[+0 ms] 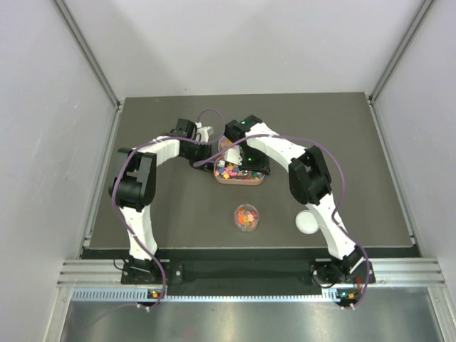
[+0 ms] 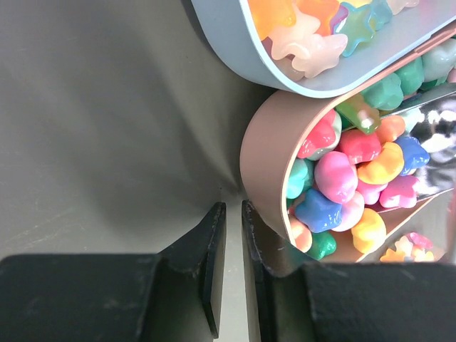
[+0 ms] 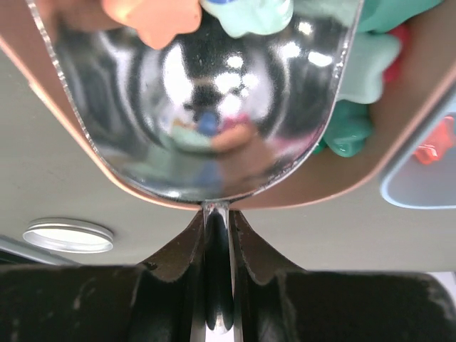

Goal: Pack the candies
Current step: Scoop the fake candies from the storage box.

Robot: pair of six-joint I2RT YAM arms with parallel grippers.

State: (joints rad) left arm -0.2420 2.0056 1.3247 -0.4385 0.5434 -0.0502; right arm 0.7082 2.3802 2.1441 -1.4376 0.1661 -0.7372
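- Tabletop [image 1: 178, 214]: dark, carries everything; both arms bolted at near edge.
- L arm [image 1: 135, 185] & R arm [image 1: 313, 178]: both bend inward and meet over the trays, centre-far.
- Pink-brown tray [image 1: 242, 182]: oval, centre of tabletop, heaped w/ sweets.
- Pale-blue tray [image 2: 235, 43]: just far of the pink one, rims overlapping in L wrist view; also has sweets. Mostly hidden under the arms from above.
- L gripper [image 2: 233, 210]: at pink tray's left end, low over the tabletop. Jaws nearly together w/ a slim gap, nothing seen btwn them. One finger is right against the tray's outer wall; can't tell if it presses on it.
- R gripper [image 3: 216, 217]: jaws clamped tight on the thin handle of a metal scoop.
- Scoop [image 3: 199, 107]: shiny bowl lies inside the pink tray. Bowl mostly bare, an orange and a pale-green sweet at its far lip.
- Jar [image 1: 246, 217]: small, round, clear, near of the pink tray, apart from it, some sweets inside.
- Lid [image 1: 308, 222]: white, round, flat on tabletop right of jar, beside R arm.
- The candies [image 2: 335, 174]: small star-ish sweets (pink, blue, orange, green, red, yellow). Most are in the pink tray, fewer in the blue tray and jar.
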